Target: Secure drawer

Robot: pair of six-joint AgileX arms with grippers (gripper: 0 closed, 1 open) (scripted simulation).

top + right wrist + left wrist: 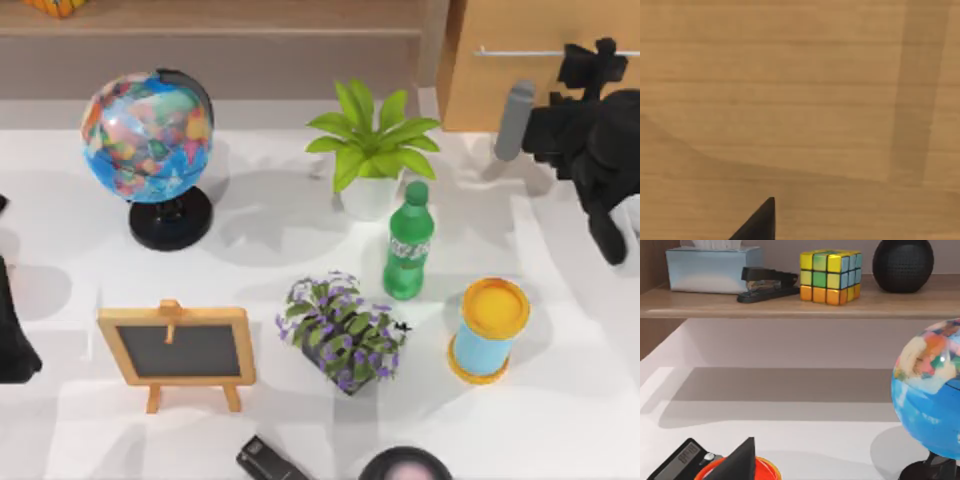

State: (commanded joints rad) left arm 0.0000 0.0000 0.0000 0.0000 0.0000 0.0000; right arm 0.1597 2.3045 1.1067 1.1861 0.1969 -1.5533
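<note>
The right end effector (pixel 590 60) is at the far right of the table, directly at the tan front panel of the drawer (pixel 500 85), near its thin silver handle (pixel 520 51). I cannot tell if its fingers are apart or together, or if they touch the panel. In the right wrist view, the wooden front of the drawer (pixel 790 100) is very close, with one dark fingertip (pixel 760 222) before it.

The left end effector (pixel 12 345) is at the left edge of the table, away from the drawer; its state also cannot be told.

On the white table (pixel 560 420) I count one globe (pixel 150 135), one green bottle (pixel 408 242), two plants, a green one in a white pot (pixel 370 145) and a purple flowering one (pixel 342 335), one small chalkboard (pixel 178 350) and one blue cylinder with a yellow lid (pixel 488 330).

The left wrist view adds things on the long wooden shelf (pixel 800 302): one tissue box (pixel 710 267), one stapler (pixel 767 282), one colour cube (pixel 830 275) and one black round object (pixel 902 262).
</note>
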